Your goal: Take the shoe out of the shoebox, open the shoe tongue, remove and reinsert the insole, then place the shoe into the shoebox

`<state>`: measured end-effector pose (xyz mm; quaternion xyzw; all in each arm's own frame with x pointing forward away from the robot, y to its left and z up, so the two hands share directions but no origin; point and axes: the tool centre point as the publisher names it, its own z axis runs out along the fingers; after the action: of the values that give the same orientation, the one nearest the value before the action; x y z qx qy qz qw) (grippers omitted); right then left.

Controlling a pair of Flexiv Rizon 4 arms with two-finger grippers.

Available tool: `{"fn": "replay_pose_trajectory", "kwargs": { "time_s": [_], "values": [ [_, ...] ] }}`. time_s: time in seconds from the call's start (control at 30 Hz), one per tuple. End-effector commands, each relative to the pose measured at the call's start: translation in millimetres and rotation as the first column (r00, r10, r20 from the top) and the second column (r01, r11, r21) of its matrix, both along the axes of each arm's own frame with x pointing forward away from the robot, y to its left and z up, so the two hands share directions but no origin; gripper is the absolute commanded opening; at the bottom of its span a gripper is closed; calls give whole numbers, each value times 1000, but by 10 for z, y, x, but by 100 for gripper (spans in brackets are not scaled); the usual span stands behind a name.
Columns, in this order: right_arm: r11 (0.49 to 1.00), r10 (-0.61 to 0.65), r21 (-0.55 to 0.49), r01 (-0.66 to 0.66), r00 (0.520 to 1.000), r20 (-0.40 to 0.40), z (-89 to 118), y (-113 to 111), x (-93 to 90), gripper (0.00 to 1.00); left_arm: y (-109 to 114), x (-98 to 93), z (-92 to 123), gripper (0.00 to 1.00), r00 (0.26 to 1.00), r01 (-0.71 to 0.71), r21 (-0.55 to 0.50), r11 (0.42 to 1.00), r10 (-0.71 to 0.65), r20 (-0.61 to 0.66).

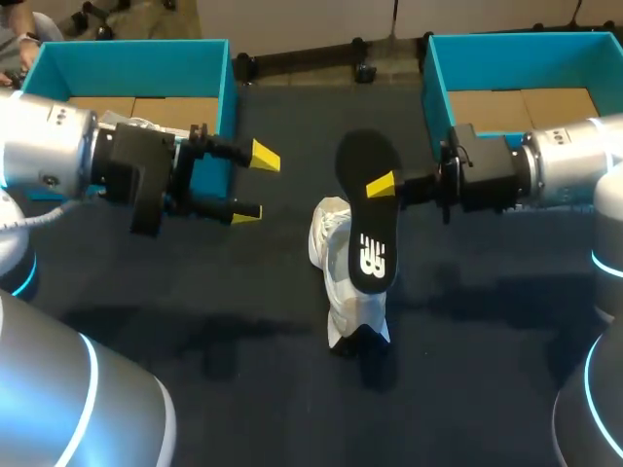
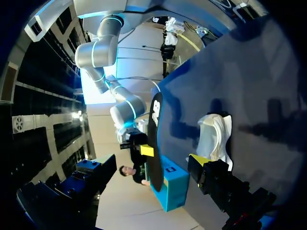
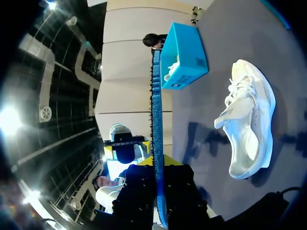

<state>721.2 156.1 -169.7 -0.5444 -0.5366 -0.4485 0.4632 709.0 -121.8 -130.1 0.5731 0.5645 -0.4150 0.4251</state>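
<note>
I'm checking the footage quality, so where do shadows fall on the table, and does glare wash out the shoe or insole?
Head view: soft shadows pool on the table around the shoe; the insole in the right gripper shows no glare. Left wrist view: broad shadows cross the table, and the shoe is not washed out. Right wrist view: the shoe casts a dark shadow beside it.

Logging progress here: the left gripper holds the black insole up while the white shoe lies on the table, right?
No, the right gripper holds the black insole up, as the head view shows; the left gripper is open and empty. The white shoe does lie on the table.
</note>
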Motion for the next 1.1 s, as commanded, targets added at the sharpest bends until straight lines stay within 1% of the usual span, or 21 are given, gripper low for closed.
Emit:
{"fn": "replay_pose_trajectory", "kwargs": {
  "time_s": [0.03, 0.2, 0.33, 0.53, 0.7, 0.9, 1.1],
  "values": [
    [1000, -4, 2, 4, 1000, 2, 23, 7, -32, 0, -8, -32, -130, 100, 1000, -23, -63, 998, 23, 4],
    [1000, -1, 16, 1, 1000, 3, 21, 30, -53, 0, -31, 6, -208, 100, 998, -65, -94, 993, 63, -21],
    [1000, 3, 28, -4, 1000, 4, 24, 70, -71, 0, -70, 67, -259, 100, 995, -99, -126, 987, 98, -16],
    [999, 22, 41, -22, 1000, -2, 27, 150, -88, 0, -128, 107, -318, 100, 995, -104, -139, 985, 103, -14],
    [998, 36, 52, -36, 999, -2, 47, 244, -124, 0, -223, 178, -356, 100, 992, -126, -150, 981, 122, -40],
    [997, 43, 68, -42, 999, -4, 27, 337, -169, 0, -359, 266, -359, 100, 992, -130, -173, 976, 127, -30],
    [995, 40, 89, -40, 999, -3, 16, 405, -217, 0, -453, 314, -377, 100, 994, -105, -199, 974, 104, -18]
  ]
}}
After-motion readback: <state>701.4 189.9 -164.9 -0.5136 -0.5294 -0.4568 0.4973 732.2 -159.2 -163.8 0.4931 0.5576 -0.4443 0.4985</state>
